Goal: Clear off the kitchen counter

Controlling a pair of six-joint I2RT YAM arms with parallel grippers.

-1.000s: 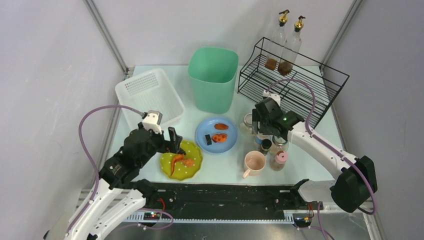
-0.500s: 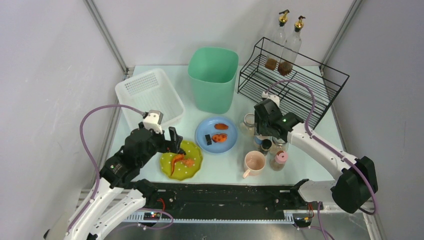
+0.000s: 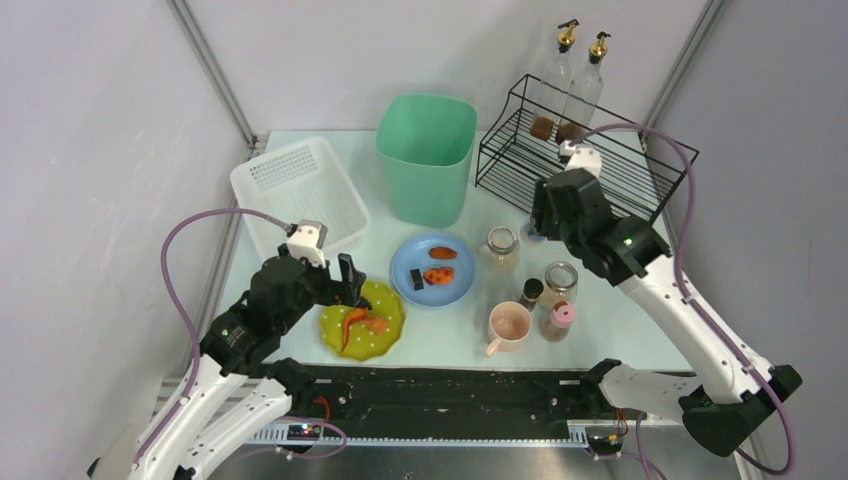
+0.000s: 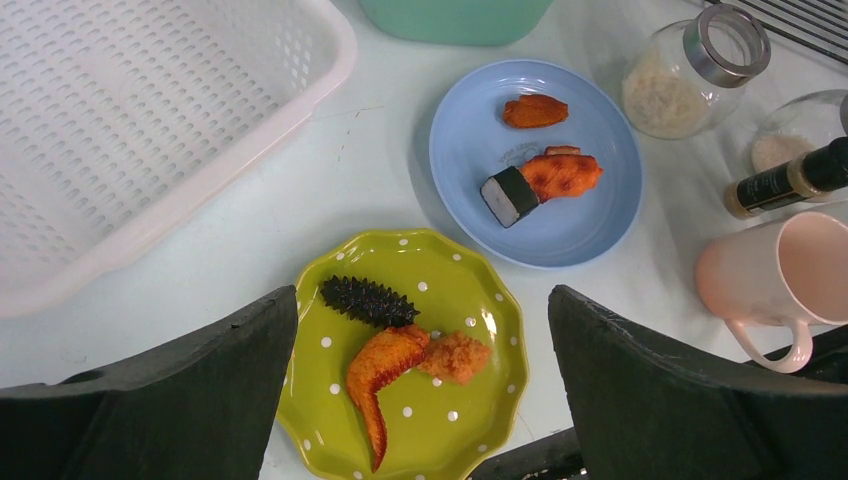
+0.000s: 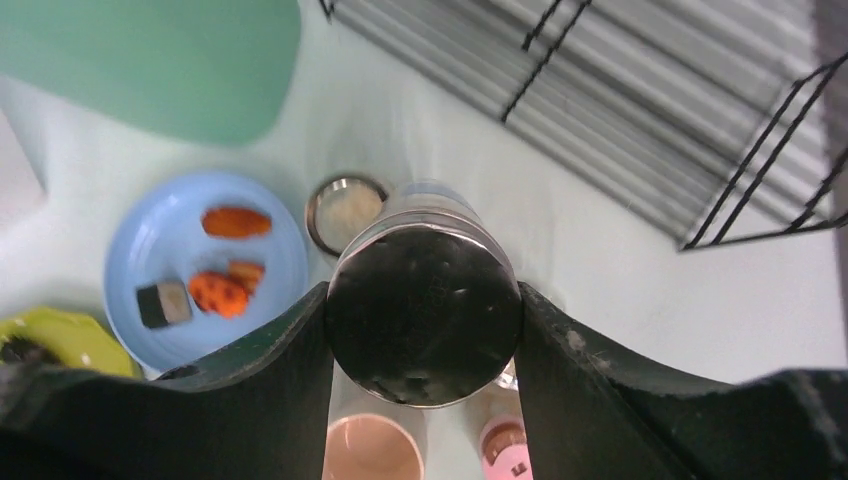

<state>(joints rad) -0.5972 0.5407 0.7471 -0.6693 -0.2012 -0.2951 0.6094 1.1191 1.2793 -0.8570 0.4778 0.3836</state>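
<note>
Right arm: lifted and extended beside the black wire rack (image 3: 600, 170). Right gripper (image 5: 424, 335) clamps a round dark-lidded jar (image 5: 424, 285) whose contents are hidden beneath the lid. Left arm: bent low. Left gripper (image 4: 420, 390) is spread wide above a scalloped green dotted plate (image 4: 450, 290). Smooth pale mint bench (image 3: 455, 335) lies beneath everything, with a black rail along its front.

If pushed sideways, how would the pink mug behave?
The mug looks rigid and glazed, so probably breakable. Upright on a flat base, it should slide, not roll. It appears empty, so likely light; the handle might make it swivel.
</note>
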